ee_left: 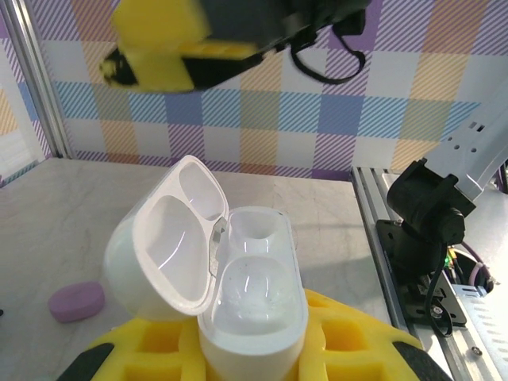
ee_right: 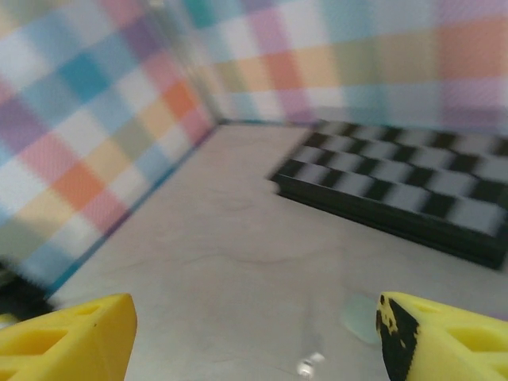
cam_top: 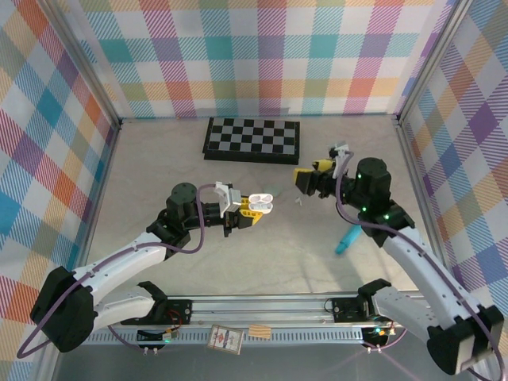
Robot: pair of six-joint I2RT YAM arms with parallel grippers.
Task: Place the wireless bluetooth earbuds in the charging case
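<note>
So the tiny whitish glossy earbud (ee_right: 308, 365) sits just below the wide-open, empty right hand (ee_right: 255, 311); left hand (cam_top: 252, 205) grips the open white plastic case (ee_left: 246, 294).

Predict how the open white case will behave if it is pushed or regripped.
The case looks glossy and rounded, so it would probably slip in a loose grip. Its lid stands open on a hinge, so a nudge could likely swing it shut. Hollow and thin-walled, it is probably light; the left gripper holds it by the base.

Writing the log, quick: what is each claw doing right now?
Left claw: closed on the open charging case.
Right claw: open, holding nothing.
</note>
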